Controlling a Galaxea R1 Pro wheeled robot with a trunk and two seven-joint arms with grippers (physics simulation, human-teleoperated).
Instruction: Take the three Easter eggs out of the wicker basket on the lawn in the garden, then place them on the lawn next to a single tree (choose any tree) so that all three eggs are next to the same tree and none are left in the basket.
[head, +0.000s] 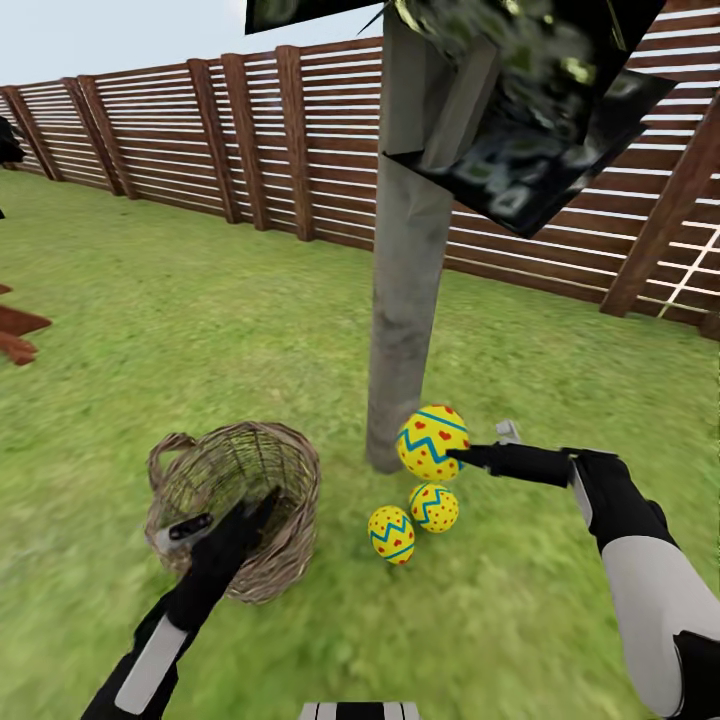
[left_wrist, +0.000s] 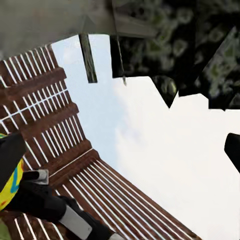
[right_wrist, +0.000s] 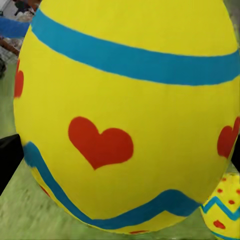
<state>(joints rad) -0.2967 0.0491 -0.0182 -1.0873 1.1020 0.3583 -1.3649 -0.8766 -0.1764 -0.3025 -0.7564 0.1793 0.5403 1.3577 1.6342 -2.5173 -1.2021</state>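
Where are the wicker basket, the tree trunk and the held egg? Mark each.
wicker basket (head: 290, 450), head view, far rim.
tree trunk (head: 405, 300), head view, mid trunk.
held egg (head: 428, 440), head view, egg's yellow face beside the right end effector.

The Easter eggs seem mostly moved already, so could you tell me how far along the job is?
Nearly finished. Two Easter eggs already lie on the lawn near the foot of the tree. The third egg is held in the right gripper just above them, beside the trunk. The left gripper holds the wicker basket, which looks empty. What is left: setting that last egg down by the trunk and letting go.
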